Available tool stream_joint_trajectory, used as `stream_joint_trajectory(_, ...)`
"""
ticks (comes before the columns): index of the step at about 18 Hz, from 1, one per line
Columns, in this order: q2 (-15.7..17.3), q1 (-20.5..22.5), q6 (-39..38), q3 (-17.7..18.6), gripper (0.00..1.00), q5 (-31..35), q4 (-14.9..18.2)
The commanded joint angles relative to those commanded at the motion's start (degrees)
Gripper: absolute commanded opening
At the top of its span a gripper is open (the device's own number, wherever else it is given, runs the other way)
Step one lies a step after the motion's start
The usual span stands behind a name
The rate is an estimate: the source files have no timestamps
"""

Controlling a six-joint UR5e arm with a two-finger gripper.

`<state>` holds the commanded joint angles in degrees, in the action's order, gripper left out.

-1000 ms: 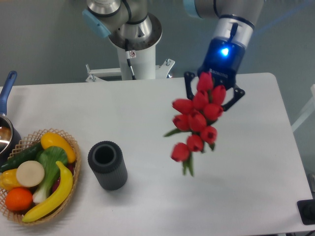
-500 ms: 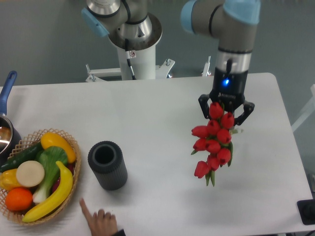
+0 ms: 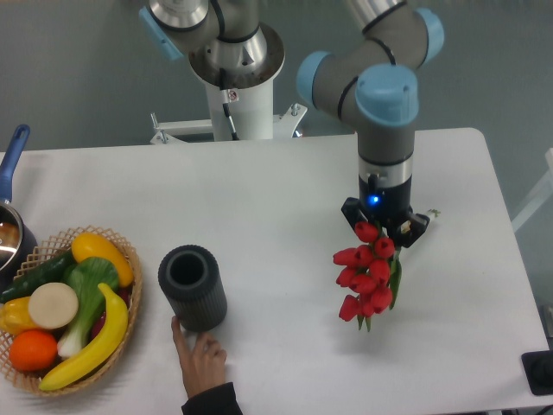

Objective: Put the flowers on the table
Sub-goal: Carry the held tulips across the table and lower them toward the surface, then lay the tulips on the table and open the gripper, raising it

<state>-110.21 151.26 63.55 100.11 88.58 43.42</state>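
Observation:
The flowers [image 3: 365, 277], a bunch of red tulips with green leaves, hang blooms toward the camera at the right of the white table [image 3: 276, 190]. My gripper [image 3: 384, 226] stands straight above them, shut on the upper part of the bunch; its fingers show above the blooms. The lowest blooms sit close to the tabletop, and I cannot tell whether they touch it. The stems run behind the gripper, their ends poking out at its right.
A dark ribbed cylinder [image 3: 192, 288] stands left of centre, with a person's hand [image 3: 202, 361] touching its base from the front edge. A wicker basket [image 3: 121, 259] of toy fruit and vegetables sits at the far left, beside a pot with a blue handle [image 3: 10, 160]. A second robot base [image 3: 233, 78] stands behind the table.
The arm has lowered the flowers toward the table, and they look smaller now. The person's hand has reached up to the dark cylinder, which has shifted slightly.

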Motion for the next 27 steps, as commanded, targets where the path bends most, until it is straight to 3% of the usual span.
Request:
stream_joint_trajectory(4, -2.4, -1.9, -0.3, -0.1, 0.37, 4.7, 0.1)
stream_joint_trajectory(14, -4.5, -2.8, -0.3, -0.5, 0.41, 4.9, -0.2)
stream_joint_trajectory(17, -4.7, -2.9, -0.2, -0.4, 0.53, 4.9, -0.3)
stream_joint_trajectory(18, -4.7, -2.9, 0.0, -0.4, 0.7, 4.8, -0.4)
stream_joint_trajectory(22, -4.5, -3.0, 0.1, -0.5, 0.84, 4.8, -0.5)
stream_joint_trajectory(23, -4.4, -3.0, 0.1, -0.4, 0.93, 4.8, -0.5)
stream_joint_trajectory(27, -3.0, -3.7, 0.3, 0.2, 1.0, 4.8, -0.5)
